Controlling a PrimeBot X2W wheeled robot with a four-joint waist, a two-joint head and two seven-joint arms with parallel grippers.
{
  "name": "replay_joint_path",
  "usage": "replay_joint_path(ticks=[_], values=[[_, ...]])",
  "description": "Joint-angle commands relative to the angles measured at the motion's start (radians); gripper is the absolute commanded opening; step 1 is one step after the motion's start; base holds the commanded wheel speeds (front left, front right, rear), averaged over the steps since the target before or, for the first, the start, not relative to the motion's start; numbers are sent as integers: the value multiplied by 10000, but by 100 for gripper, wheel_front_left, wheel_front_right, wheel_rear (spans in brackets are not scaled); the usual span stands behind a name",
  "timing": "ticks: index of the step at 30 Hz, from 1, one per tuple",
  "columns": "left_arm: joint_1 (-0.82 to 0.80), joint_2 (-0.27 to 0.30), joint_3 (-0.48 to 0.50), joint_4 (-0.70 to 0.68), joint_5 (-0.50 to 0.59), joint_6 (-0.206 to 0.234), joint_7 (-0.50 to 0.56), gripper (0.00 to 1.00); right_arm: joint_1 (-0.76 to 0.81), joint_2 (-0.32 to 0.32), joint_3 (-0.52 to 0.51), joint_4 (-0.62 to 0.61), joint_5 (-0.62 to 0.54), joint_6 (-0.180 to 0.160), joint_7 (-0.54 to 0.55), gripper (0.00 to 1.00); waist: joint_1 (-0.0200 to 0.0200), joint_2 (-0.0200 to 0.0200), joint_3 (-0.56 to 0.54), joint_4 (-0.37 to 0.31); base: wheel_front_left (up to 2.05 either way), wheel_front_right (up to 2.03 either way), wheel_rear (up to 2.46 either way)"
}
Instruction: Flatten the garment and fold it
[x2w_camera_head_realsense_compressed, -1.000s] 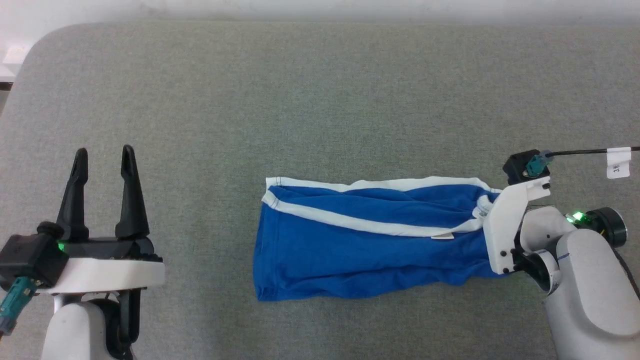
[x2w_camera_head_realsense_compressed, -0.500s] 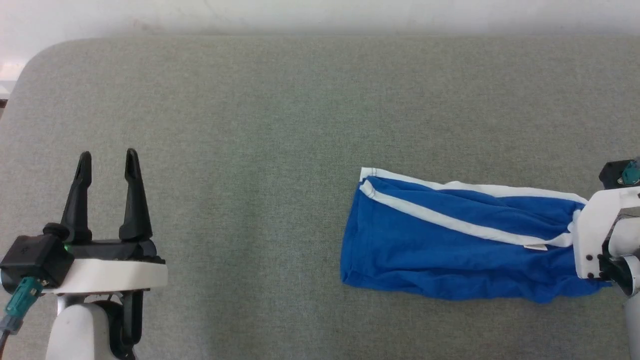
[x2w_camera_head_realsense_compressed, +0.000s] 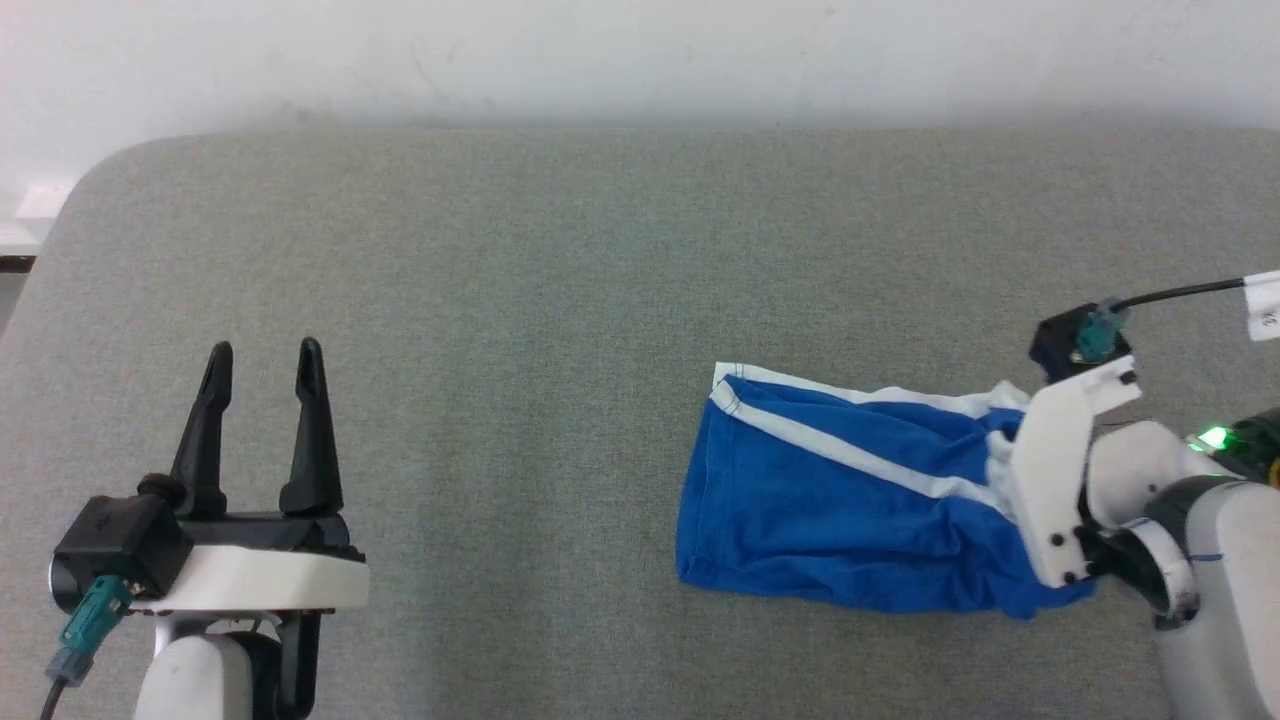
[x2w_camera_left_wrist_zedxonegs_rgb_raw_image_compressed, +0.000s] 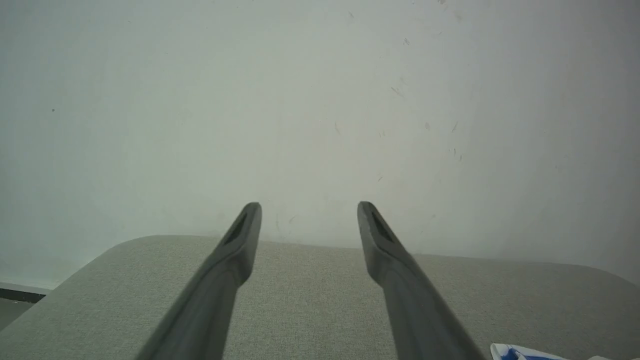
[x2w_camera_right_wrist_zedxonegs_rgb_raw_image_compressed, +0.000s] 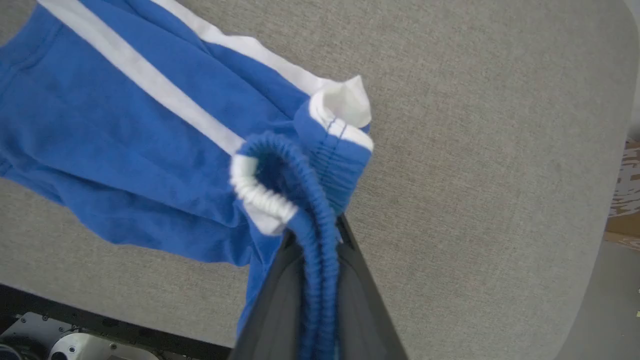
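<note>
The royal-blue shorts (x2w_camera_head_realsense_compressed: 840, 510) with white side stripes lie lengthwise on the right part of the grey table (x2w_camera_head_realsense_compressed: 560, 300), hem end toward the middle. My right gripper (x2w_camera_right_wrist_zedxonegs_rgb_raw_image_compressed: 316, 239) is shut on the gathered elastic waistband, which bunches and rises off the table at that end. In the head view the right gripper (x2w_camera_head_realsense_compressed: 1012, 470) is mostly covered by its white wrist plate. My left gripper (x2w_camera_head_realsense_compressed: 262, 365) stands open above the table's left front, far from the shorts, nothing between its fingers (x2w_camera_left_wrist_zedxonegs_rgb_raw_image_compressed: 240, 235). A corner of the shorts (x2w_camera_left_wrist_zedxonegs_rgb_raw_image_compressed: 520, 352) peeks in at the left wrist view's lower right.
A white wall (x2w_camera_head_realsense_compressed: 640, 50) runs behind the table's far edge. The table's rounded left corner (x2w_camera_head_realsense_compressed: 80, 190) is near the left arm. Its right edge (x2w_camera_right_wrist_zedxonegs_rgb_raw_image_compressed: 607, 200) lies close beyond the right gripper, with floor past it. Bare grey cloth stretches between the arms.
The right gripper dragged the shorts to the right across the table, then came back left a little, bunching the waistband end. The head camera tilted up. The left gripper stayed open.
</note>
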Motion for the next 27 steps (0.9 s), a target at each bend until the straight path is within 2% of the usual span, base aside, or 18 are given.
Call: replay_joint_path(ticks=[1, 6, 13, 14, 18, 25, 26, 27], values=[[113, -59, -40, 2, 44, -66, -47, 100, 23, 209, 176, -223, 257, -19, 105, 0, 1, 0, -49, 45, 0, 0, 0], [164, -136, -173, 38, -16, -66, -47, 100, -365, 898, 800, -86, 362, -19, -84, 0, 1, 0, 3, 271, 0, 0, 0], [-15, -33, -331, 240, -169, -66, -47, 100, -1294, 1844, 1407, 1636, 97, -19, -958, 0, 1, 0, 279, 755, 0, 0, 0], [-15, -33, -331, 240, -169, -66, -47, 100, -1294, 1844, 1407, 1636, 97, -19, -958, 0, 1, 0, 279, 755, 0, 0, 0], [-187, -6, -444, 339, -321, -67, -47, 100, -1936, 2105, 1451, 3095, -218, -19, -1715, 0, 1, 0, 578, 1104, 0, 0, 0], [-370, -13, -589, 454, -481, -67, -47, 100, -2525, 2128, 2109, 4741, 118, -19, -2484, 0, 1, 0, 848, 1441, 0, 0, 0], [-377, -13, -587, 465, -491, -67, -47, 100, -2579, 2128, 2185, 4913, 118, -19, -2611, 11, 1, 0, 856, 1457, 0, 0, 0], [-379, -8, -586, 479, -494, -67, -47, 100, -2643, 2129, 2292, 5049, 87, -19, -2752, 52, 1, 0, 860, 1464, 0, 0, 0]])
